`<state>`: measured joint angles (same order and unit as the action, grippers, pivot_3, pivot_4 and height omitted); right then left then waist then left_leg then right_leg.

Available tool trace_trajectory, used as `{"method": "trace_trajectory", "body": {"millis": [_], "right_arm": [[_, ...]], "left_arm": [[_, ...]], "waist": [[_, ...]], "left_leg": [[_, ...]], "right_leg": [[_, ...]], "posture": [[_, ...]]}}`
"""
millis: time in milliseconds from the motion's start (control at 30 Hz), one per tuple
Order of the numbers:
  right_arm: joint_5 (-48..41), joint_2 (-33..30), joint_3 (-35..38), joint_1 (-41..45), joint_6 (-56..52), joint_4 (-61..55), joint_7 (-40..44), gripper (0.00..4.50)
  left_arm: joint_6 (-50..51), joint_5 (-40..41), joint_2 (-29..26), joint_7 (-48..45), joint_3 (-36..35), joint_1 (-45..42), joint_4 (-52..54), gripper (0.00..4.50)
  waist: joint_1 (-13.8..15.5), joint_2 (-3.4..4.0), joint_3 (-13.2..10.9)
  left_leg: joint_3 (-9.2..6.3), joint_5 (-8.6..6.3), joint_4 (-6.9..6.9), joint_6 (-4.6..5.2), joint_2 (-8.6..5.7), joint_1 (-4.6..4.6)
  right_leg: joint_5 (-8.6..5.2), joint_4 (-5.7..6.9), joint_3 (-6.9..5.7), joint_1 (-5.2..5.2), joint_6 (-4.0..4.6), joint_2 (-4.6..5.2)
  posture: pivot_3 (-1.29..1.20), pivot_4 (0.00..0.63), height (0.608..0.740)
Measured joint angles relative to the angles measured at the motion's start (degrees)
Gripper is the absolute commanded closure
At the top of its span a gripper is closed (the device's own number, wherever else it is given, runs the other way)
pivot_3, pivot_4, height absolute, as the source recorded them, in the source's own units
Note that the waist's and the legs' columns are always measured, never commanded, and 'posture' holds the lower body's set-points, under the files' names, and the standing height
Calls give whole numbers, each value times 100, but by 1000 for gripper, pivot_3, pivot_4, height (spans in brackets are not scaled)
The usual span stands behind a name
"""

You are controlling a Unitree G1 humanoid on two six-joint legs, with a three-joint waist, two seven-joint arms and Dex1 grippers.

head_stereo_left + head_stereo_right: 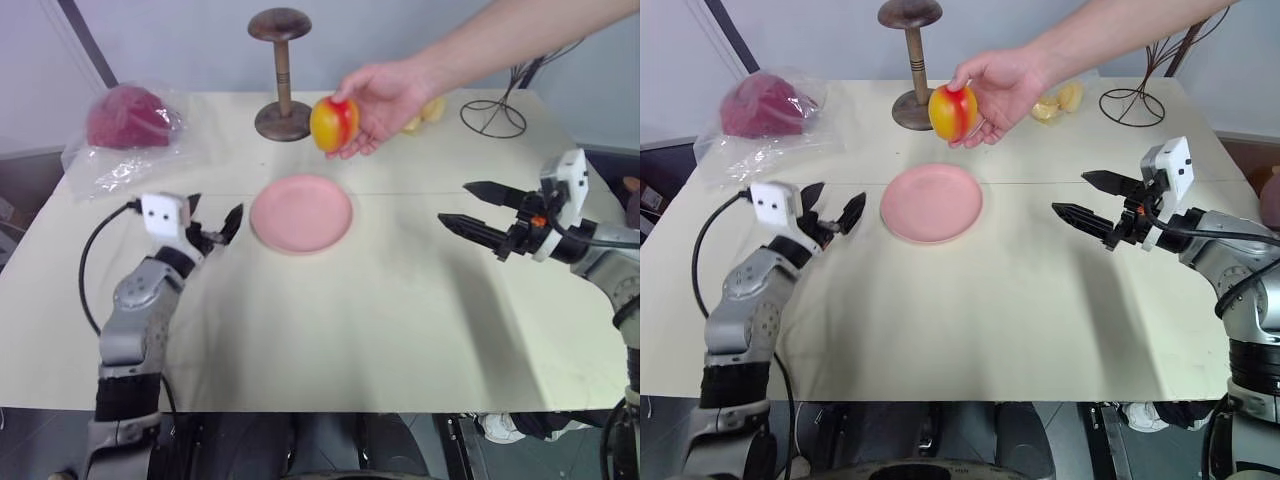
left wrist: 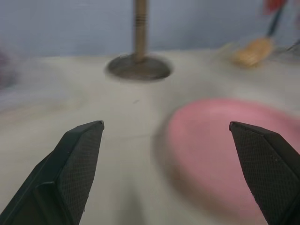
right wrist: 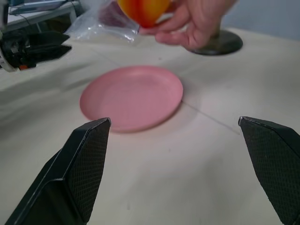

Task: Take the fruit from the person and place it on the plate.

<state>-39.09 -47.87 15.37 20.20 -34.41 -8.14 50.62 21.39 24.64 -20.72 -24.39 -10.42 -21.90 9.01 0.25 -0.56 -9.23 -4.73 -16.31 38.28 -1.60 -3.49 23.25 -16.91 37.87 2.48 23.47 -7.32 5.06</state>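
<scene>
**Fruit held out above the plate — both grippers open**

Left eye view gives the picture: the person's hand (image 1: 385, 100) reaches in from the far right and holds the fruit (image 1: 334, 123) in the air, just beyond the far edge of the plate (image 1: 301, 213), which lies bare on the counter (image 1: 400, 330). The fruit is round, so there's no long axis to line up with — approach direction is what matters here.

The right gripper (image 1: 470, 208) hovers over the counter to the right of the plate, fingers spread wide and pointing left toward it; the fruit sits ahead of it, further back and higher. The left gripper (image 1: 213, 225) is moving quickly just beside the plate's left edge, also open and empty.

Neither looks clearly nearer. The person's fingers wrap the fruit's right side, leaving its left face bare — that may favour the left gripper, though the right one already points that way. Either must rise and reach back.

Behind stand a wooden stand (image 1: 282, 75) and a bagged red lump (image 1: 128, 118).
</scene>
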Motion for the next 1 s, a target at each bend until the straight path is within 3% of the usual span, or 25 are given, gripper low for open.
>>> {"method": "trace_trajectory", "body": {"millis": [167, 400, 600, 867, 1000], "right_arm": [[136, 204, -148, 10, 56, -1, -93, 41], [199, 308, -154, -15, 63, -125, -241, 41], [189, 344, -127, -81, 41, -404, -384, 41], [188, 377, -115, -100, 34, -460, -522, 41], [188, 388, -115, -99, 36, -459, -539, 0]], "left_arm": [[287, 100, -73, -469, 415, -1299, -266, 0], [-51, -193, 500, -565, 755, -2307, -1767, 0], [-416, -292, 896, -790, 894, -2838, -2301, 0], [-458, -305, 1031, -906, 928, -2854, -2431, 0], [-455, -305, 1062, -913, 926, -2855, -2429, 1185]], "waist": [[29, 1, 1], [19, -4, -2], [26, -4, -2], [19, -4, -2], [19, -4, -2]], "left_leg": [[4, 1, -1, -2, -2, -2], [4, 3, -1, -4, 0, 0], [4, 3, -1, -4, -1, 1], [3, 3, -1, -4, -1, 1], [3, 3, -1, -4, -1, 1]], "right_leg": [[0, 0, 2, 0, 0, -1], [0, 1, 2, 3, 0, -4], [0, 1, 2, 4, -1, -3], [0, 1, 2, 5, -1, -4], [0, 1, 2, 5, -1, -4]], "posture": [[0, 150, 740], [0, 150, 740], [0, 150, 740], [0, 150, 740], [0, 150, 740]]}}
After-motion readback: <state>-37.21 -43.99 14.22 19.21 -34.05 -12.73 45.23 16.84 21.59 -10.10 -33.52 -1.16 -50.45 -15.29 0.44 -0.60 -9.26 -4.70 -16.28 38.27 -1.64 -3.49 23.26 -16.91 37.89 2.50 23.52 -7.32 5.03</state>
